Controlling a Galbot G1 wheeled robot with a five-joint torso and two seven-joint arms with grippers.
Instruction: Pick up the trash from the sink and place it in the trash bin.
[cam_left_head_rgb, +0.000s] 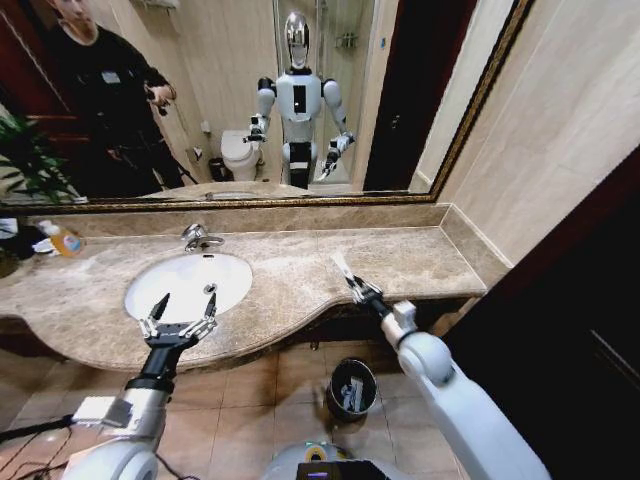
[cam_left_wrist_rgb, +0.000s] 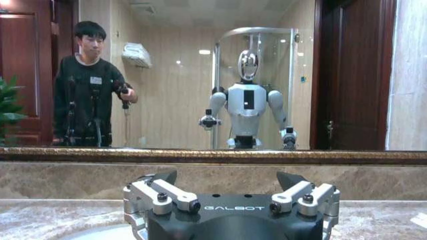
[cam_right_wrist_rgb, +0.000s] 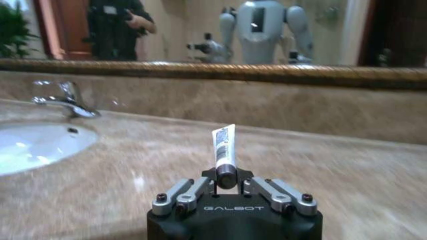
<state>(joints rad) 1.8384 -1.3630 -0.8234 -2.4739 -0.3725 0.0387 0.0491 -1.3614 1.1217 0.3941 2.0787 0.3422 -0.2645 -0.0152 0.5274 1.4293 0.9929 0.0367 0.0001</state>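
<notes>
a white-and-blue tube (cam_right_wrist_rgb: 224, 148) is clamped upright in the right gripper (cam_right_wrist_rgb: 227, 183) above the marble counter (cam_left_head_rgb: 300, 275). the left gripper (cam_left_head_rgb: 180, 312) is held spread wide and empty over the sink (cam_left_head_rgb: 180, 280). the trash bin (cam_left_head_rgb: 352, 388) is seen on the floor from the head view.

The head view looks steeply down from above onto the marble counter (cam_left_head_rgb: 300, 275), the sink (cam_left_head_rgb: 188, 285) and the mirror (cam_left_head_rgb: 250, 100). Both wrist views sit low, just over the counter, facing the mirror; the right wrist view also catches the sink.
</notes>
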